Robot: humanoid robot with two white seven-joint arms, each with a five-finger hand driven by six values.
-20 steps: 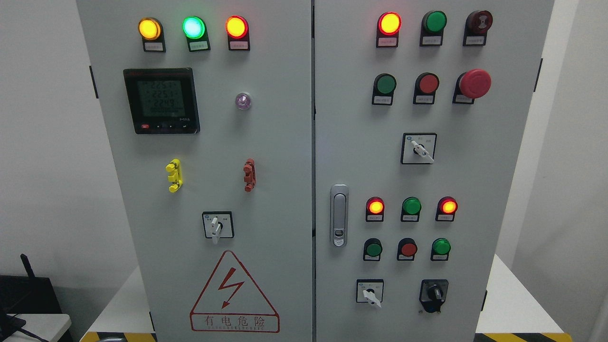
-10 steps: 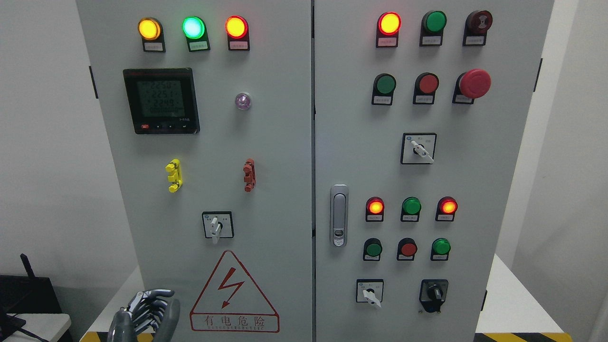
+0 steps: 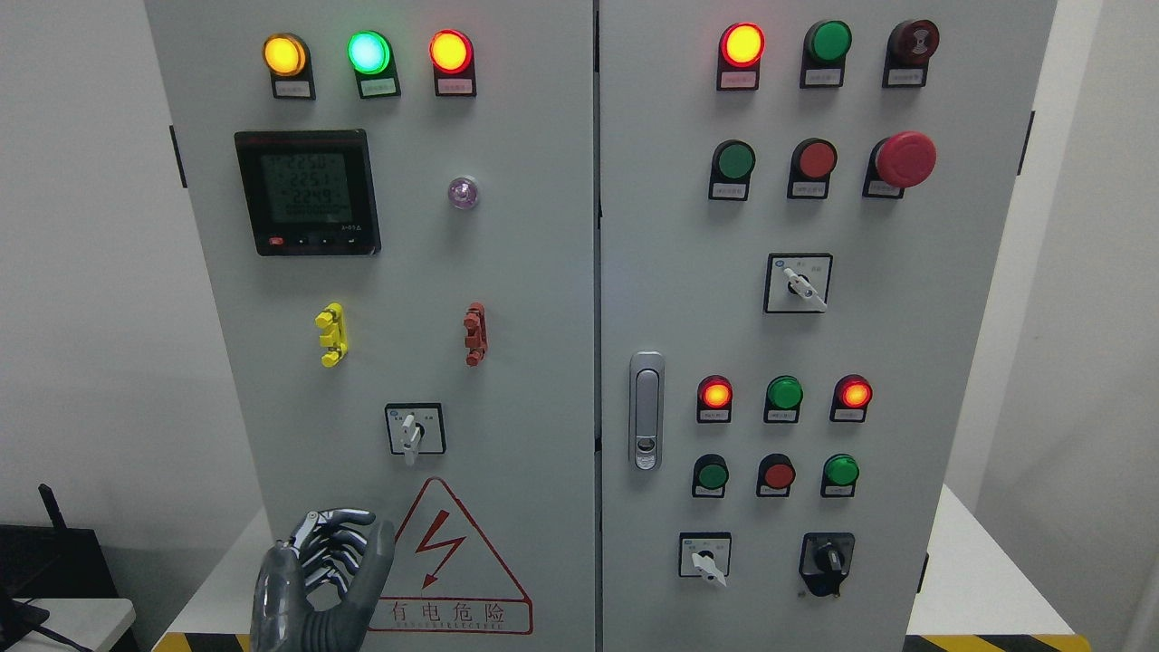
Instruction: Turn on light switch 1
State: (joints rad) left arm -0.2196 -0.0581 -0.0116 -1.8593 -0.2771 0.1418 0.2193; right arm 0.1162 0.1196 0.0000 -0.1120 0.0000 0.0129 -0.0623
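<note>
The left robot hand (image 3: 321, 580) is cut off at the bottom edge, so its wrist and arm do not show. It covers the lower left corner of the warning triangle (image 3: 445, 557). The small labels under the indicator lamps (image 3: 367, 52) and push buttons (image 3: 734, 161) are too small to read, as is the print around the selector switch (image 3: 415, 429). The meter display (image 3: 306, 192) shows digits that are only partly legible. The cabinet (image 3: 543, 272) runs past the top and bottom edges. A black device (image 3: 45, 552) at lower left is cropped by the picture's edge.
</note>
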